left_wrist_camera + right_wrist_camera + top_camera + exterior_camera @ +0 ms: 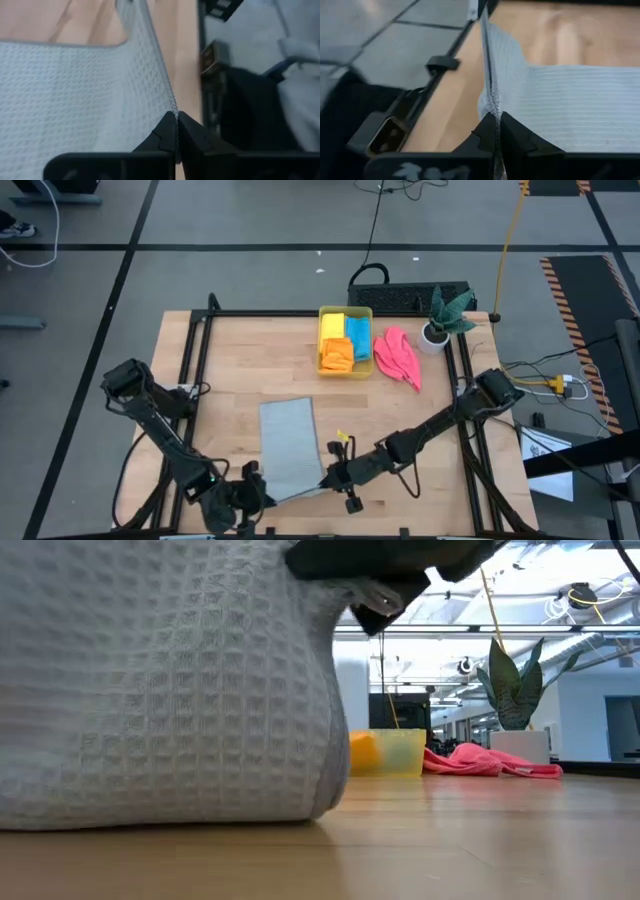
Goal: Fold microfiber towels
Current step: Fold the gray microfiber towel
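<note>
Left gripper [250, 492]: at the near edge of the table [230, 370], left of centre; fingers pressed together on the near left corner of the light grey towel [290, 445]. In the left wrist view the cloth's edge runs straight into the closed fingertips [165, 132].

Light grey towel: lies as a tall rectangle in the near middle of the table, its long sides running away from the near edge. The far end lies flat on the wood; the near end is lifted between the two grippers. In the low view it fills the left half of the picture as a waffle-weave wall.

Right gripper [335, 477]: at the near right corner of the same towel, pinching it shut; the right wrist view shows the cloth's edge clamped between the fingertips [512, 131].

Open room, left: bare wood from the towel's left side out to the black frame rail [200, 350].

Open room, right: bare wood between the towel and the right arm's reach, up to the bin.

Yellow bin [345, 370]: far centre, just inside the far rail; holds the yellow towel [332, 326], blue towel [358, 338] and orange towel [337, 355], folded.

Pink towel [398, 357]: loose heap just right of the bin, apart from it.

Plant [445, 315]: white pot at the far right corner, just beside the pink towel.
</note>
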Controlling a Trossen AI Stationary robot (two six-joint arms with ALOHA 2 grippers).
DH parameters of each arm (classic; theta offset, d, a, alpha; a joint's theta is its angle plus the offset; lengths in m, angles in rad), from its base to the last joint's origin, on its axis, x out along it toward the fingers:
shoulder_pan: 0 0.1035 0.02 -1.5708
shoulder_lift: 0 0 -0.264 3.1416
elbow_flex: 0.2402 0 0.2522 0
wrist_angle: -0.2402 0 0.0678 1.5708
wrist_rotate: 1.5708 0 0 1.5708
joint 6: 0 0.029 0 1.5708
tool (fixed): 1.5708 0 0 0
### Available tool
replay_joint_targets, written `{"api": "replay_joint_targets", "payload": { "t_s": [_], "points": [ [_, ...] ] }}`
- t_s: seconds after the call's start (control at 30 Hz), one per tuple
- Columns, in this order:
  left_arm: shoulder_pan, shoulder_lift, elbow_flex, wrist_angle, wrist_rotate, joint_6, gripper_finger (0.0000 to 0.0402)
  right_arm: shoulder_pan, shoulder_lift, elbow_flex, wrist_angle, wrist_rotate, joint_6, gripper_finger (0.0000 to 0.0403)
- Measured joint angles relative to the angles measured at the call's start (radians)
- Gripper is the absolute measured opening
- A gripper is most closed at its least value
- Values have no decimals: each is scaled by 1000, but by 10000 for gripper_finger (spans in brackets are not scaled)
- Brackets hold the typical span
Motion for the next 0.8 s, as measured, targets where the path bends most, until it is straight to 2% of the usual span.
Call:
{"api": "replay_joint_targets", "payload": {
  "t_s": [0.07, 0.17, 0.27, 0.47, 0.6, 0.73, 0.8],
  "points": [
    [-18, 0, 0, 41, -26, 1, 14, -15, 1, 0, 4, -76, -1, 7],
    [-35, 0, 0, 114, -12, 41, 15, -28, -5, 0, 54, -177, -17, 12],
    [-43, 0, 0, 131, 17, 65, 6, -38, -6, 0, 104, -227, -33, 13],
    [-38, 0, 0, 25, 2, 1, 16, -69, 2, 0, 58, -223, -8, 10],
    [-26, 0, 0, -58, -11, -40, 6, -84, 6, 0, 44, -216, 0, 8],
    [-14, 0, -21, -93, -15, -86, 13, -102, 20, 0, 15, -126, 7, 8],
    [-5, 0, -40, -93, -16, -94, 17, -117, 36, 0, 13, -124, 27, 7]
  ]
}}
